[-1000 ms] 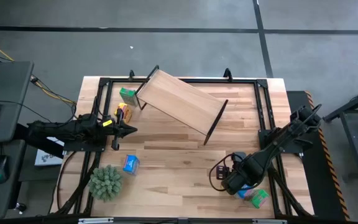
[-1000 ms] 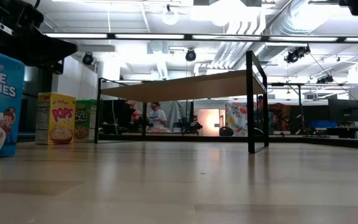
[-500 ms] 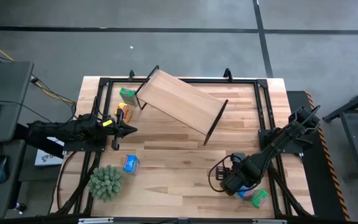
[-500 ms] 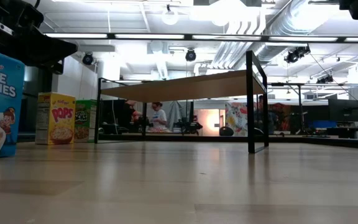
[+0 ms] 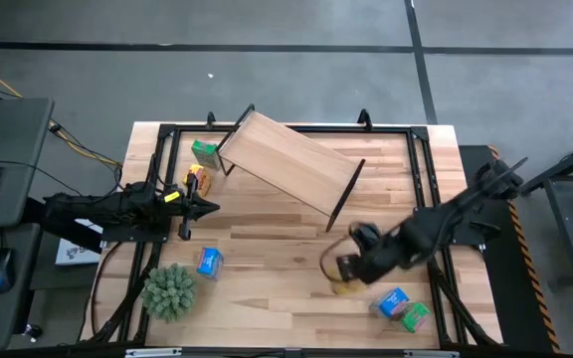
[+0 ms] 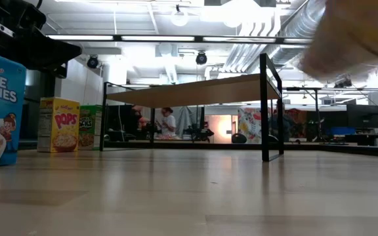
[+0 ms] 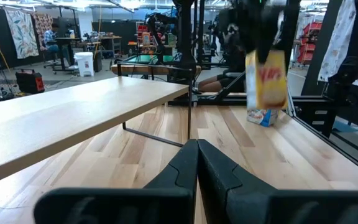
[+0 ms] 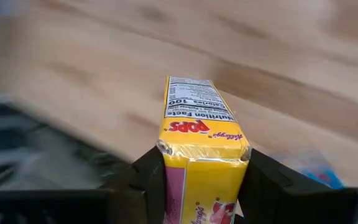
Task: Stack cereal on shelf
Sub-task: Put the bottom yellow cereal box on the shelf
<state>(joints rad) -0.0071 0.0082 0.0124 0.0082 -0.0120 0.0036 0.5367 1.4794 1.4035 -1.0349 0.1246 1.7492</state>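
Note:
My right gripper [image 5: 349, 274] is shut on a yellow Pops cereal box [image 8: 201, 134], held in the air near the shelf's right end; that box also shows as a yellow blur [image 6: 356, 33] in the low view. The shelf [image 5: 288, 169] stands slantwise on its black frame ends at the far middle of the table. A blue box [image 5: 393, 300] and a green box [image 5: 416, 316] lie by the near right corner. Green [image 5: 204, 151], yellow [image 5: 197, 179] and blue [image 5: 209, 262] boxes stand at the left. My left gripper [image 5: 207, 207] waits there, shut. My right gripper pinches the yellow box between its two fingers [image 8: 146, 171], one on each of two opposite faces, at its upper end [image 7: 267, 57]. The fingers come from above, pointing down. The box hangs upright below them, lifted clear of the table.
A fuzzy green plant ball [image 5: 170, 290] sits at the near left corner. Black frame rails [image 5: 421, 169] run along the table's edges. Bare wood lies between the shelf and the near edge [image 5: 277, 259]. People show in the room beyond the table.
My right gripper has moved from the near right corner toward the table's left and the shelf, rising with the yellow box, which is now lifted clear. The blue and green boxes stay where the gripper was.

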